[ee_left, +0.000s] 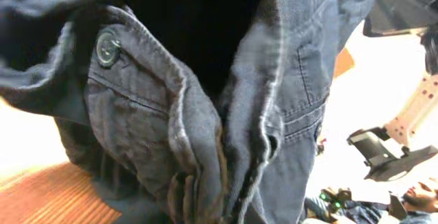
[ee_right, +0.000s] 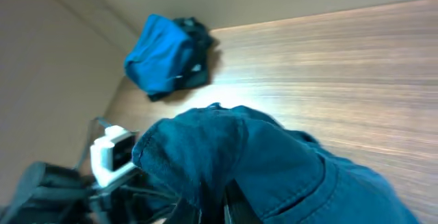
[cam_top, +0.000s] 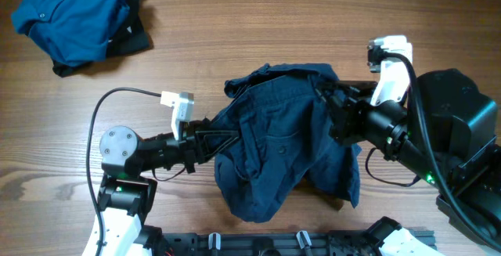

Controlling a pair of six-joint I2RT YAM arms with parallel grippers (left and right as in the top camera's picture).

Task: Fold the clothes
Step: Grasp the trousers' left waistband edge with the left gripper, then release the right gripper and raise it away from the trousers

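Observation:
The dark navy shorts [cam_top: 282, 138] hang bunched between both arms over the middle of the wooden table [cam_top: 258, 29]. My left gripper [cam_top: 229, 137] is shut on their left edge. In the left wrist view the cloth [ee_left: 137, 114] with a button [ee_left: 107, 48] fills the frame and buries the fingers. My right gripper [cam_top: 329, 106] is shut on the shorts' upper right part. In the right wrist view the fabric [ee_right: 287, 162] drapes over its dark fingers [ee_right: 236, 203]. A brighter blue shirt [cam_top: 70, 13] lies crumpled at the far left corner, also visible in the right wrist view [ee_right: 164, 53].
A black garment [cam_top: 139, 37] pokes out beside the blue shirt. The left arm's black cable [cam_top: 98, 111] loops over the table. A black rail [cam_top: 297, 242] runs along the front edge. The right arm's bulky base [cam_top: 462, 131] fills the right side.

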